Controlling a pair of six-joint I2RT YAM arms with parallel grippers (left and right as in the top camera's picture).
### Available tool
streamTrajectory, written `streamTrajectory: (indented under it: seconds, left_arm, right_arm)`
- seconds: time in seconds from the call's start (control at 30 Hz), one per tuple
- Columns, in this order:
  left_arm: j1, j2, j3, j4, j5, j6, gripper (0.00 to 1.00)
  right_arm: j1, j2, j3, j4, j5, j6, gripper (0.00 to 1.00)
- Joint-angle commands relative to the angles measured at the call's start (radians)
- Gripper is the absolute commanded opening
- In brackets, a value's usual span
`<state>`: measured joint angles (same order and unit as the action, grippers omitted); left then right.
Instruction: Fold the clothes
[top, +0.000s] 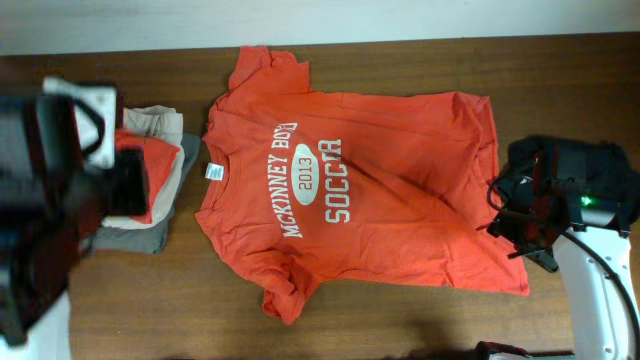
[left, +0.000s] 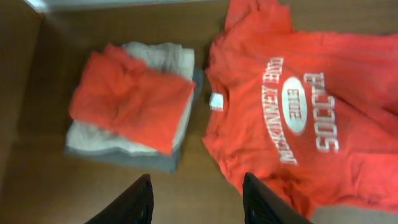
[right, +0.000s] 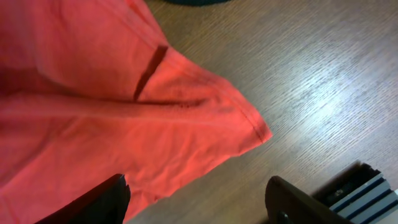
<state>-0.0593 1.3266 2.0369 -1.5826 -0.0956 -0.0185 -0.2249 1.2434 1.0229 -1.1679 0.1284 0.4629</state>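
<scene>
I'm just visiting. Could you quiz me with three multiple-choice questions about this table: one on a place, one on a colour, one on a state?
1. Where is the folded stack relative to the T-shirt? A beside its collar end; B on its chest; C beside its hem.
2. The stack's top garment is: A grey; B orange-red; C blue.
3. The T-shirt is: A rolled up; B folded in half; C spread flat.
Answers: 1 A, the stack sits off the collar side; 2 B, orange-red lies over beige and grey layers; 3 C, both sleeves and the whole print show.
</scene>
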Motion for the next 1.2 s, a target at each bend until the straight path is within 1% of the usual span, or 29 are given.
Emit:
streamTrajectory:
  seconds: [0.0, 0.13, 0.2, 0.23, 0.4, 0.43, 0.47, 0.57, 0.6, 0.67, 0.73, 0.87, 0.97, 1.03, 1.07, 1.17]
  left_arm:
    - [0.01, -0.002, -0.355, 0.111, 0.188, -0.053, 0.46]
    - [0.01, 0.006, -0.725, 0.333, 0.438, -0.058, 0.48]
    - [0.01, 0.024, -0.895, 0.445, 0.53, -0.1, 0.48]
    - [0.01, 0.05, -1.018, 0.529, 0.571, -0.139, 0.48]
    - [0.01, 0.092, -1.183, 0.598, 0.583, -0.225, 0.48]
    - [0.01, 0.093, -1.213, 0.601, 0.599, -0.242, 0.48]
    - [0.01, 0.094, -1.269, 0.612, 0.652, -0.259, 0.5]
    - [0.01, 0.094, -1.349, 0.663, 0.684, -0.314, 0.5]
    - [0.01, 0.095, -1.381, 0.715, 0.684, -0.336, 0.5]
    - [0.01, 0.095, -1.405, 0.765, 0.684, -0.38, 0.52]
    - [0.01, 0.095, -1.416, 0.798, 0.667, -0.385, 0.54]
    - [0.01, 0.096, -1.416, 0.863, 0.584, -0.386, 0.54]
    - [0.01, 0.106, -1.416, 0.904, 0.585, -0.403, 0.53]
    - [0.01, 0.126, -1.416, 0.909, 0.587, -0.408, 0.45]
    - [0.01, 0.144, -1.416, 0.909, 0.588, -0.407, 0.39]
    - [0.01, 0.179, -1.416, 0.91, 0.588, -0.407, 0.25]
  right_arm:
    - [-0.005, 0.001, -0.005, 0.006, -0.022, -0.037, 0.75]
    - [-0.005, 0.001, -0.005, 0.017, -0.054, -0.041, 0.75]
    - [-0.005, 0.001, -0.005, 0.017, -0.062, -0.042, 0.75]
    - [-0.005, 0.001, -0.005, 0.017, -0.069, -0.061, 0.75]
    - [-0.005, 0.001, -0.005, 0.016, -0.069, -0.067, 0.75]
    - [-0.005, 0.001, -0.005, 0.015, -0.069, -0.067, 0.75]
    - [-0.005, 0.001, -0.005, 0.013, -0.069, -0.067, 0.75]
    - [-0.005, 0.001, -0.005, 0.013, -0.069, -0.067, 0.75]
    - [-0.005, 0.001, -0.005, 0.013, -0.069, -0.067, 0.75]
    - [-0.005, 0.001, -0.005, 0.012, -0.069, -0.067, 0.75]
    - [-0.005, 0.001, -0.005, 0.012, -0.069, -0.067, 0.75]
    - [-0.005, 0.001, -0.005, 0.013, -0.069, -0.067, 0.75]
    - [-0.005, 0.001, -0.005, 0.012, -0.069, -0.067, 0.75]
    - [-0.005, 0.001, -0.005, 0.012, -0.069, -0.067, 0.75]
    - [-0.005, 0.001, -0.005, 0.012, -0.069, -0.067, 0.75]
    - [-0.005, 0.001, -0.005, 0.012, -0.069, -0.067, 0.75]
